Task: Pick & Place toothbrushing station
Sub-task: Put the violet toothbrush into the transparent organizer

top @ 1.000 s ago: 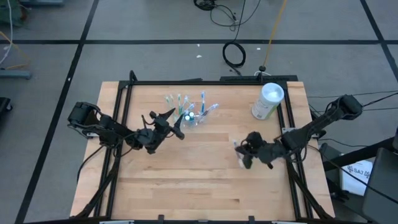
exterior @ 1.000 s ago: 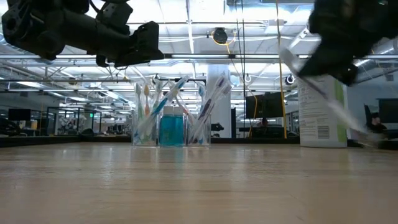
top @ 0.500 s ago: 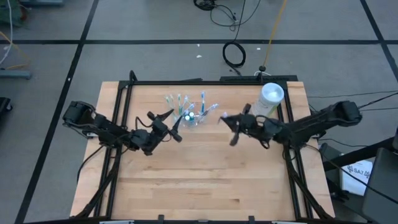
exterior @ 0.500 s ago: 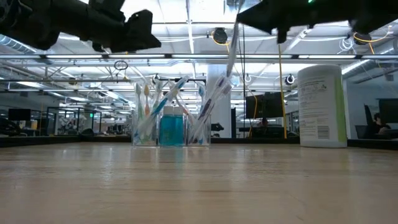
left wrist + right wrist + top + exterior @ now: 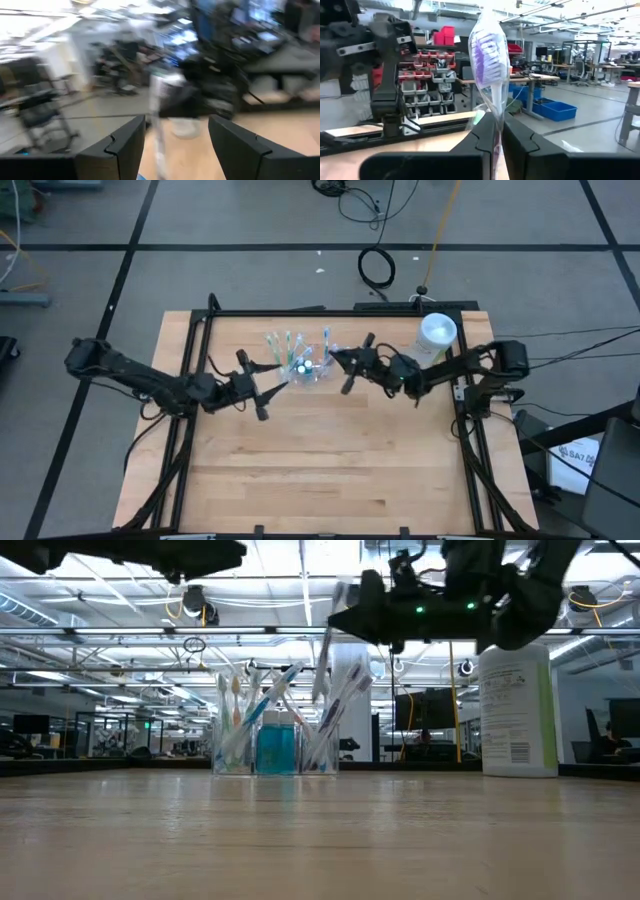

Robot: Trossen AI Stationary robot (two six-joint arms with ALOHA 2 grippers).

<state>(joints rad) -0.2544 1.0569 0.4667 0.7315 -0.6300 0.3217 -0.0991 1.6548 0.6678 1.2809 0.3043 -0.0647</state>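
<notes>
So the right claw [image 5: 345, 370] is pinching a wrapped toothbrush [image 5: 492, 55] by its upper part with the jaws nearly closed on it, the bristle end sticking up past the fingers, and my guess is it's holding it that way so it can drop handle-first into the clear cup [image 5: 277, 745]. The cup, with its toothbrushes and teal tube [image 5: 276, 748], is sitting at the back middle of the bench [image 5: 320, 460], just beside and below that claw. The left claw [image 5: 262, 388] is hanging wide and empty on the cup's other side, probably just waiting.
</notes>
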